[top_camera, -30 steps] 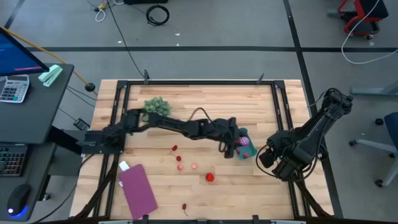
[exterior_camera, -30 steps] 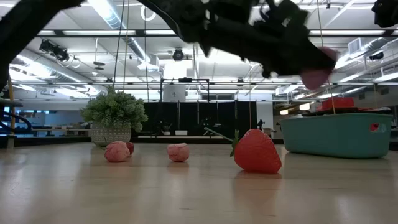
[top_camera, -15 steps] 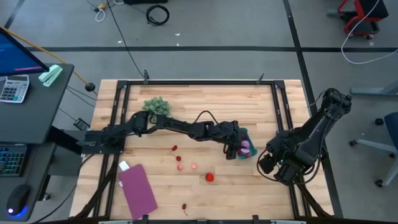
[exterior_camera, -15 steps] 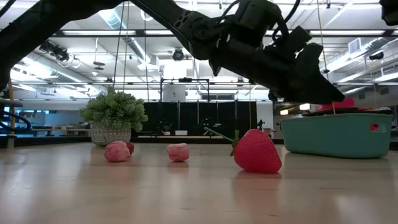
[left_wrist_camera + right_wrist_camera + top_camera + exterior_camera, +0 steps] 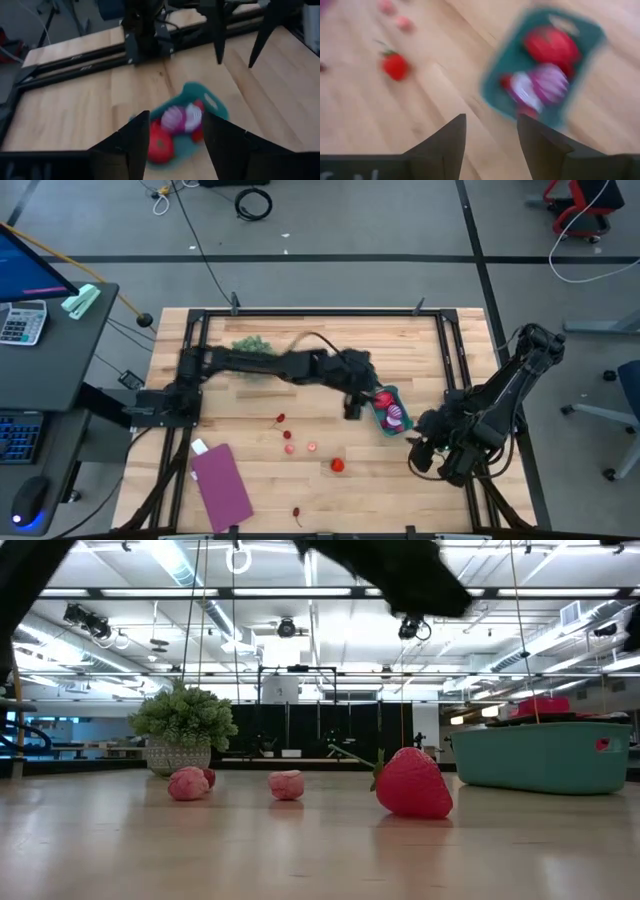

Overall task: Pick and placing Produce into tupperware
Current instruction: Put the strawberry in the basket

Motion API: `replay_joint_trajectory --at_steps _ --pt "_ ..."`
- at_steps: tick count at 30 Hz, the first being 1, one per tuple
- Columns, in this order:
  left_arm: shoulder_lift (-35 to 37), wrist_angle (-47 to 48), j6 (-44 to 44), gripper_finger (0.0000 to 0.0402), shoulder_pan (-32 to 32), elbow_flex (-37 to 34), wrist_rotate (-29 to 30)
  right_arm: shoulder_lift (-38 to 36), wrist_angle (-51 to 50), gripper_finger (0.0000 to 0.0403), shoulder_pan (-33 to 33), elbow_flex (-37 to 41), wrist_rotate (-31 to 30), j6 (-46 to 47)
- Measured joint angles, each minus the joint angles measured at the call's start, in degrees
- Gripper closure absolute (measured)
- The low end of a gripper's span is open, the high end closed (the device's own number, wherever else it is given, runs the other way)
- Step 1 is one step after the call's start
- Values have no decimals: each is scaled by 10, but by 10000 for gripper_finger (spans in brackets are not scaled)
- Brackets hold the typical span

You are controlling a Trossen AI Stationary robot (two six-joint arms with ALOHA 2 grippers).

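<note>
The teal tub (image 5: 390, 411) sits right of the table's middle and holds a red piece and a pink-purple piece (image 5: 180, 118). My left gripper (image 5: 357, 402) hovers open just left of the tub, looking down on it (image 5: 176, 116), and holds nothing. My right gripper (image 5: 420, 455) is open near the tub's near-right side (image 5: 491, 119). On the table lie a strawberry (image 5: 338, 465) (image 5: 412, 783), several small pink and red pieces (image 5: 289, 447) (image 5: 286, 784), and a dark stemmed piece (image 5: 298, 513).
A green leafy clump (image 5: 250, 346) stands at the far left, partly under the left arm. A flat purple rectangle (image 5: 222, 483) lies at the near left. Dark rails (image 5: 445, 370) frame the table. Bare wood lies between the tub and the strawberry.
My left gripper carried a pink piece over the tub, dipped down to it, then drew back up and toward the table's left, with no piece between its fingers now. My right arm swung toward the near edge and leftward.
</note>
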State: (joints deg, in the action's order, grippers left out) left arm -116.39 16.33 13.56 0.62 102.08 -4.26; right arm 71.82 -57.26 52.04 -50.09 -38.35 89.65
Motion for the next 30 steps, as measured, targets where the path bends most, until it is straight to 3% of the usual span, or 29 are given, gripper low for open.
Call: replay_joint_trajectory --at_steps 6,14,17,22,30 --pt "142 195 4 225 9 0 1 36 170 218 -5 0 -91 -203" --pt "264 452 -101 225 6 -2 2 103 347 218 -75 0 -90 -448" --pt "284 487 -143 230 -10 -22 21 133 377 218 -121 0 -50 -474" --pt "305 462 -192 238 -52 -100 112 188 433 218 -185 0 46 -495" --pt "307 431 -205 252 -84 -201 198 252 619 218 -240 0 199 -598"
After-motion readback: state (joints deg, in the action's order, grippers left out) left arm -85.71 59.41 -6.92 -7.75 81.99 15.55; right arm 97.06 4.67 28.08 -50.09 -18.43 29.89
